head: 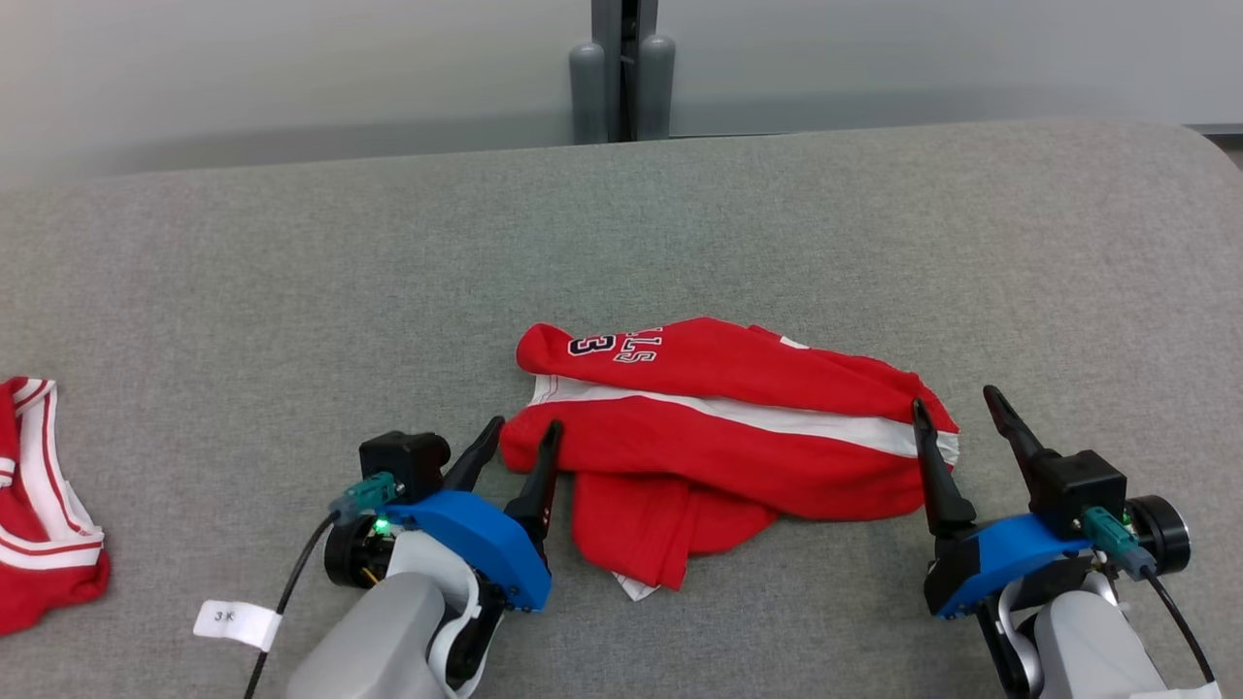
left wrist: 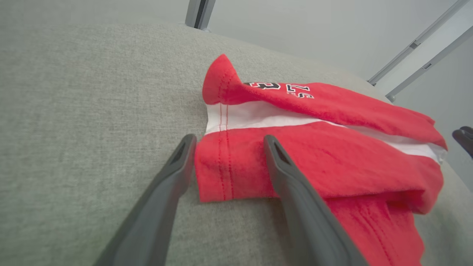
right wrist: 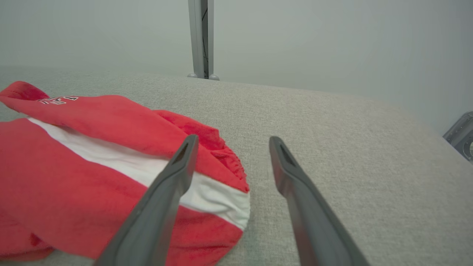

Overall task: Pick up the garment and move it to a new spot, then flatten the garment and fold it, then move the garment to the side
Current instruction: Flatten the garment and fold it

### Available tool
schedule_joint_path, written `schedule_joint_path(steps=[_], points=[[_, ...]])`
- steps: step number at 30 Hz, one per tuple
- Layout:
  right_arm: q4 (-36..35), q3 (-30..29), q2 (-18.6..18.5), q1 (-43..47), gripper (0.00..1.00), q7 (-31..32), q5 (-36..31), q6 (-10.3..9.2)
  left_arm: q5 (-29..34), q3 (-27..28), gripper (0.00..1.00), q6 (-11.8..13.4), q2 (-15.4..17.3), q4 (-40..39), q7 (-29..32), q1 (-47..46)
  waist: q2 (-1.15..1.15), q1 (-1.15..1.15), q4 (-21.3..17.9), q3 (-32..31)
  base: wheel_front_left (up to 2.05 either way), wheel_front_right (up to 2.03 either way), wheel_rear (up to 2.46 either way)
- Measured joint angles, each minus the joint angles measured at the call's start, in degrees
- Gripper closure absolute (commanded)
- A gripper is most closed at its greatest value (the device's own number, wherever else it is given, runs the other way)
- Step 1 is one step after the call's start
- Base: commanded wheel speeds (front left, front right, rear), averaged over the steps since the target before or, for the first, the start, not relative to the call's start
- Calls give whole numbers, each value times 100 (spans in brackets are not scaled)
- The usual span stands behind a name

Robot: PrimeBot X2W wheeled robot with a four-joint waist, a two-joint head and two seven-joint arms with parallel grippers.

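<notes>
Left gripper [head: 526, 423] and right gripper [head: 953, 398], fingers apart, straddle the 2 ends of the folded garment [head: 719, 456]; ideally both close through every layer.

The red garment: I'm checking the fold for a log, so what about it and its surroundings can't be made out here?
- Garment lettering: head view, folded over itself, partly hidden.
- Its lower layers: covered by the top fold, all views.
- Second red-and-white cloth: cut off by head view's left edge.
- White tag print: too small to read surely.
- Left gripper: contact with cloth unclear; finger overlaps it in left wrist view.
</notes>
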Motion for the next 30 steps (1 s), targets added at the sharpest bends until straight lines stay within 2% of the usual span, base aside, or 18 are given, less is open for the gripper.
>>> schedule_joint_path(steps=[5, 10, 11, 13, 18, 22, 26, 30], points=[[-80, 45, 1, -15, 0, 0, 16, 0, -538, -413, 0, 0, 138, 240, 223, -133, 0, 0, -56, 73, 0, 0, 0], [-116, 51, 0, -59, 0, 0, 33, 0, -783, -789, 0, 0, 214, 339, 155, -272, 0, 0, -70, 104, 0, 0, 0], [-119, 47, 0, -61, 0, 0, 33, 0, -839, -847, 15, 0, 231, 328, 109, -276, 0, 0, -66, 102, 0, 0, 0], [-119, 47, 0, -61, 0, 0, 33, -1, -939, -996, 100, 0, 257, 309, 29, -281, 0, 0, -53, 90, 0, 0, 0], [-86, 37, 0, -58, 0, 0, 49, 0, -1183, -1348, 100, 0, 334, 125, -105, -281, 0, 0, 5, 11, 0, 0, 0], [-20, -15, 0, -3, 0, 0, 59, 0, -1220, -1370, 100, 0, 442, -101, -182, -311, 0, 0, 131, -158, 0, 0, 0], [76, -105, 2, 149, 0, -1, 93, 0, -843, -895, 100, -1, 452, -738, -200, -214, 0, -1, 350, -479, 0, 0, 0], [181, -148, 2, 394, 0, 0, 156, 0, -350, -512, 100, -1, 466, -1260, -201, 426, 0, -2, 613, -885, 0, 0, 0]])
